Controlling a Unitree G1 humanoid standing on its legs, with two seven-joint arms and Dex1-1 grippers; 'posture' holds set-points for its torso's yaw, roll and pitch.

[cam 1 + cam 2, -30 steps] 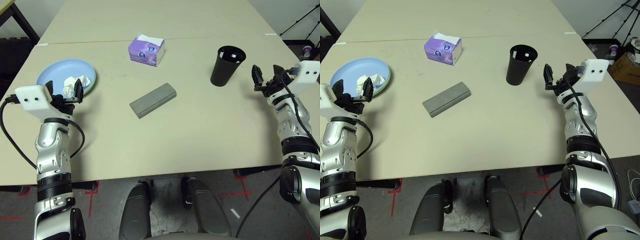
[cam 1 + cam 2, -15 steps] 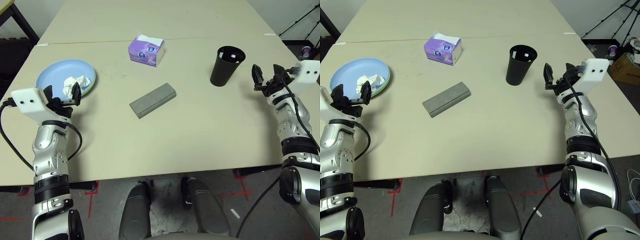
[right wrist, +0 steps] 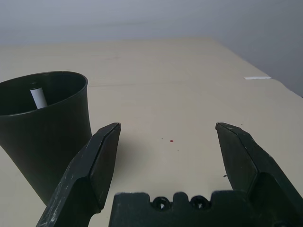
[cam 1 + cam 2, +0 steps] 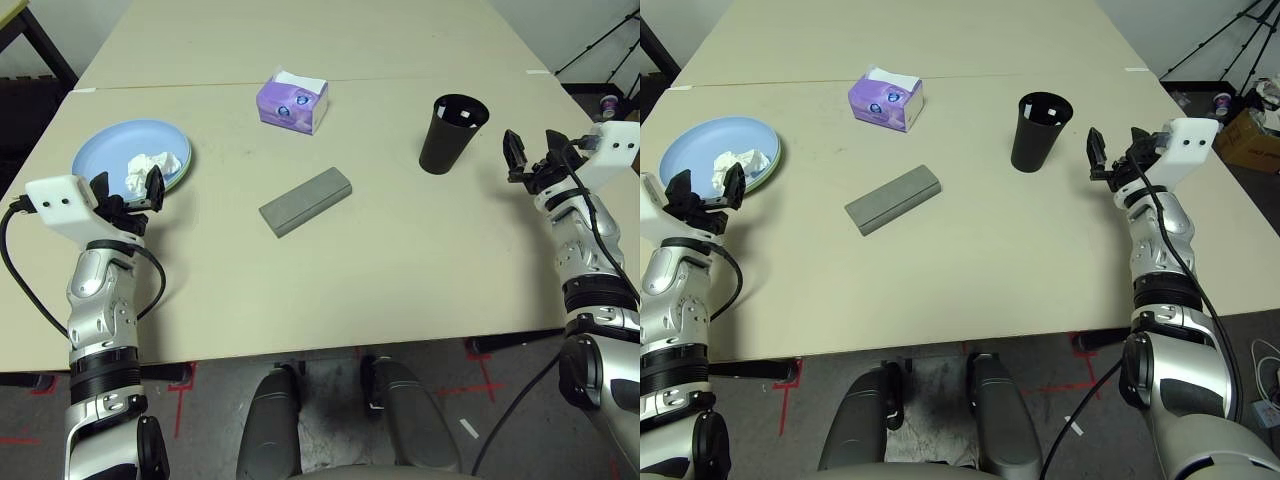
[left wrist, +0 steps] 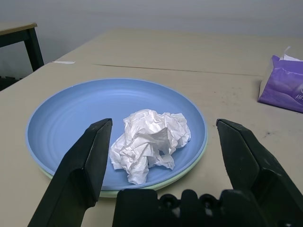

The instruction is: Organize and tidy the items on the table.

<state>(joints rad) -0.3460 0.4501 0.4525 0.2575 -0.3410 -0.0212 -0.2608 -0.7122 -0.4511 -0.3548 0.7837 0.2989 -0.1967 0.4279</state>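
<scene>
Holding place since earlier — left pincer (image 5: 158, 142) by tissue (image 5: 149, 142), right pincer (image 3: 165, 151) (both agape) beside cup (image 3: 42, 127).

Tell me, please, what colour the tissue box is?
Purple tissue box, clearest in the left eye view.

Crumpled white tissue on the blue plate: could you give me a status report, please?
Both hands open, empty. Left hand facing crumpled white tissue on pale blue plate; right hand beside black cup. Nothing in the way.
</scene>
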